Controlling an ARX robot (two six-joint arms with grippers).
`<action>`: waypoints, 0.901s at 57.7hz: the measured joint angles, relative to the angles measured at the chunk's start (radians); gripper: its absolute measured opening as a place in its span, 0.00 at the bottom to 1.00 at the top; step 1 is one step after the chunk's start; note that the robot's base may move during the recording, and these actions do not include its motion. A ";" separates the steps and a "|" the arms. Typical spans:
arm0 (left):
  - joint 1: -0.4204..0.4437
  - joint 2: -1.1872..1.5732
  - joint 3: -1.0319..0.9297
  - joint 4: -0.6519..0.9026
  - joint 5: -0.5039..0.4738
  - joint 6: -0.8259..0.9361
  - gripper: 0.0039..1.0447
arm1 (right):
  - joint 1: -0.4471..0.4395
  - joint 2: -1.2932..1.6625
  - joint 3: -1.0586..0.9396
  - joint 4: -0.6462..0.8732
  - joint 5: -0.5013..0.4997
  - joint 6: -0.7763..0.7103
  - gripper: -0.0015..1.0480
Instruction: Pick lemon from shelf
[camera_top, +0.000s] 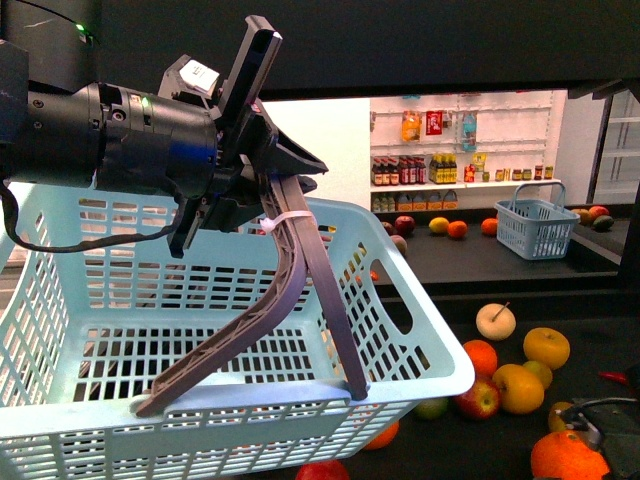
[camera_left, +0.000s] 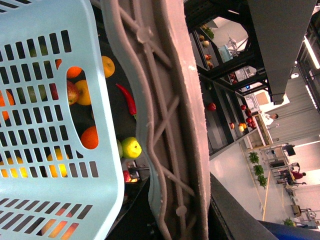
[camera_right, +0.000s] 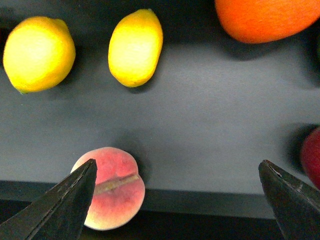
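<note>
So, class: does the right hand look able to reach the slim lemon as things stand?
Probably yes. The right hand is open, with only bare shelf between it and the slim lemon. A peach beside one finger might get nudged.

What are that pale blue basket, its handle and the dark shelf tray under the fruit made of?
The basket looks like moulded plastic: pale blue, slightly glossy, with regular slotted walls. Its handle seems to be grey-brown plastic too, matte, with moulded ribbing. The shelf tray is smooth, dark grey and matte. It could be painted metal or plastic; the look leaves that open.
</note>
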 joint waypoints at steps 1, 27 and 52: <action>0.000 0.000 0.000 0.000 0.000 0.000 0.13 | 0.003 0.012 0.012 -0.003 0.011 0.001 0.93; 0.000 0.000 0.000 0.000 0.000 -0.001 0.13 | 0.102 0.279 0.343 -0.074 0.095 0.070 0.93; 0.000 0.000 0.000 0.000 0.000 0.000 0.13 | 0.124 0.434 0.598 -0.163 0.114 0.092 0.93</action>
